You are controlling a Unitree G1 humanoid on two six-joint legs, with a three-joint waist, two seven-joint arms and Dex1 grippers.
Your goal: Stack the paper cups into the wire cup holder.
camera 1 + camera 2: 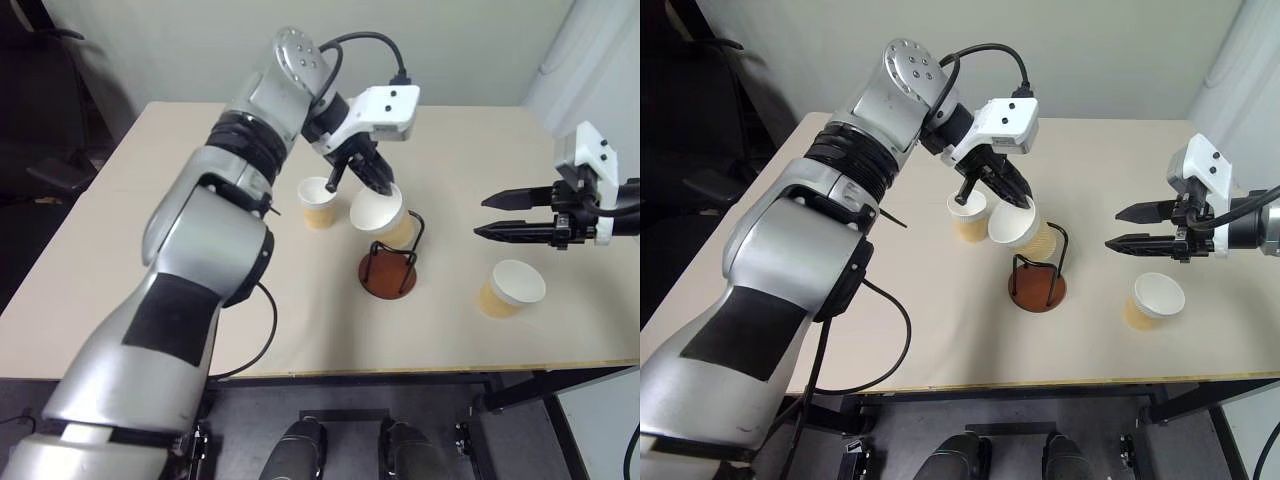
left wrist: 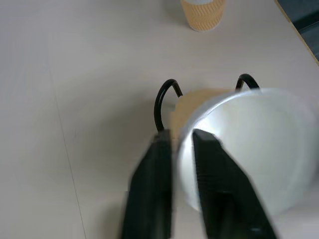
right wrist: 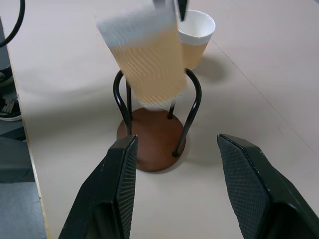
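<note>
Here the left gripper (image 1: 362, 178) pinches the rim of a tilted paper cup (image 1: 383, 215) entering the wire cup holder (image 1: 389, 268); right gripper (image 1: 483, 216) gapes empty beside the holder.

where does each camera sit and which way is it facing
Left and right eye views: on the head, looking forward and down over the table; both arms show.
Left wrist view: along the left hand onto the tilted cup at its fingers.
Right wrist view: between the open right hand fingers toward the wire cup holder.
Shared: cup over holder.
</note>
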